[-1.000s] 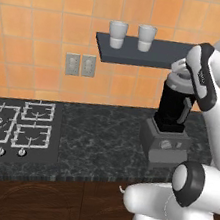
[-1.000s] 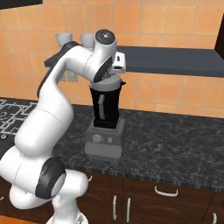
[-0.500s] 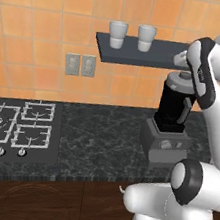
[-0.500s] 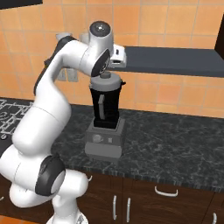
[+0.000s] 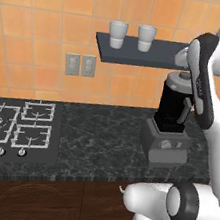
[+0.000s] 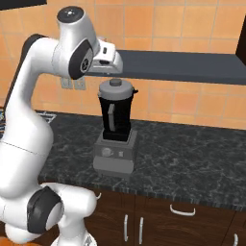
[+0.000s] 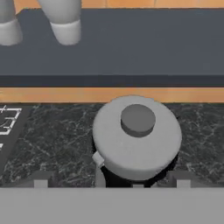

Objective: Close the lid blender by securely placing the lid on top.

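The blender (image 6: pixel 115 120) stands on the dark counter, a black jar with a side handle on a grey base (image 6: pixel 113 157) with a round knob. The light-grey lid (image 6: pixel 115 88) rests level on the jar's top, also seen from the other side as the lid (image 5: pixel 179 82) on the blender (image 5: pixel 171 114). From above, the lid (image 7: pixel 136 138) covers the jar mouth, its centre knob showing. My gripper (image 6: pixel 112 65) hangs a short way above the lid, just in front of the shelf, apart from it. It is open, with the fingertips (image 7: pixel 40 181) spread wide and nothing between them.
A dark wall shelf (image 5: pixel 146 55) runs close behind the hand and carries two white cups (image 5: pixel 117 33). A gas stove (image 5: pixel 8 125) lies at the counter's left, wall outlets (image 5: pixel 80 65) above it. The counter (image 6: pixel 192 153) stretches right of the blender.
The hand has risen from the jar's top toward the shelf. The lid stayed on the jar, free of the fingers.
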Robot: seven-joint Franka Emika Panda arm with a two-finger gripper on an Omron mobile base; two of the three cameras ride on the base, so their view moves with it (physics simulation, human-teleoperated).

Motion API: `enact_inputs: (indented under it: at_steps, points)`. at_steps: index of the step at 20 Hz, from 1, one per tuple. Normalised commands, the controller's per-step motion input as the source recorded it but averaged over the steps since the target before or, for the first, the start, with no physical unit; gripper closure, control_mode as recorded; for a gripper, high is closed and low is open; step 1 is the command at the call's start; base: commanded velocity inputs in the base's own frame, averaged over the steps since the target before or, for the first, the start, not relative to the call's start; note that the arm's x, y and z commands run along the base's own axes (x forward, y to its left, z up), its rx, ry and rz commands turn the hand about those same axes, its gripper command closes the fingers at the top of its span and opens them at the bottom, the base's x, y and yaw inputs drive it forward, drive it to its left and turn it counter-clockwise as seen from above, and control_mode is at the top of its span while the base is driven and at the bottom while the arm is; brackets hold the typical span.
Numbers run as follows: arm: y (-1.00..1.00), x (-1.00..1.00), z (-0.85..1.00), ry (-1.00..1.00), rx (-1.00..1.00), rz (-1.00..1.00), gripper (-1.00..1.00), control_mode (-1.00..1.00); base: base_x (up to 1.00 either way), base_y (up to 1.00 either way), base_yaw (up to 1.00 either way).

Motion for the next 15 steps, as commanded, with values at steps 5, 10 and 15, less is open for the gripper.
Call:
enact_inputs:
  at_steps: [5, 10, 15]
  points:
    - [1.00, -1.00, -0.80, 0.03, -0.24, -0.06, -1.00, -1.00, 0.00, 0.00, 0.00]
    - [0.66, -0.62, -0.74, 0.05, -0.17, -0.03, -1.00, -1.00, 0.00, 0.00, 0.00]
    - [0.00, -0.01, 0.00, 0.00, 0.00, 0.00, -1.00, -1.00, 0.00, 0.00, 0.00]
